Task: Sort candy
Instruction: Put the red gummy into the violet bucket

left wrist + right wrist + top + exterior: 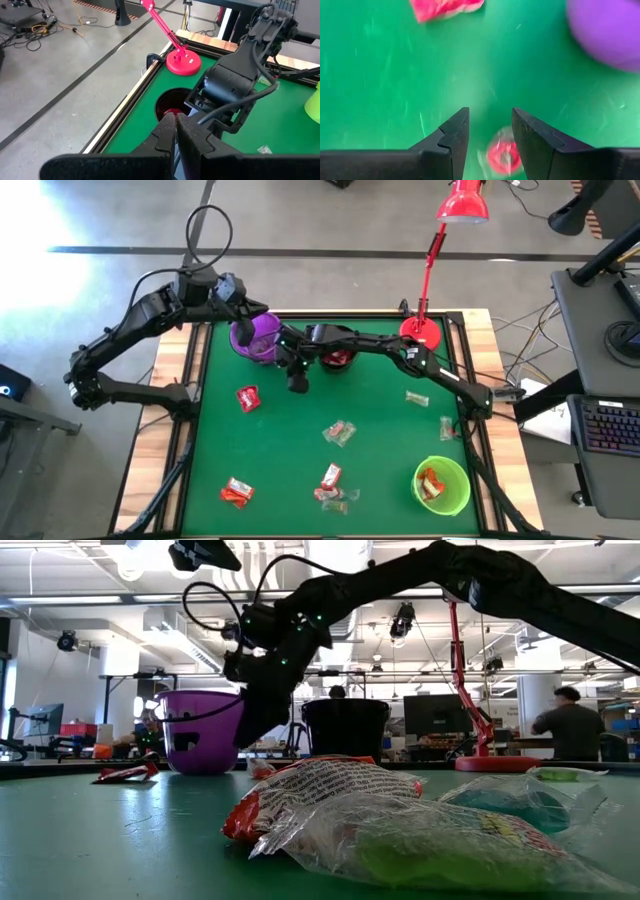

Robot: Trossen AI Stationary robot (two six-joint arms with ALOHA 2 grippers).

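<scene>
Small wrapped candy lies scattered on the green table: a red piece (247,398), a pale piece (340,432), and others near the front (330,478) and the right (417,395). My right gripper (490,112) stands open, slanting down, just in front of the purple cup (262,335). A small red candy (502,155) shows in the gap between its fingers, lying on the table as far as I can tell. My left gripper (175,120) is shut and empty, held high by the purple cup's far rim. The black cup (337,360) holds red candy.
A green cup (441,485) with candy in it stands at the front right. A red desk lamp (422,330) has its base at the table's far right. Wooden rails (170,440) frame the green mat. There is bare mat between the scattered candy pieces.
</scene>
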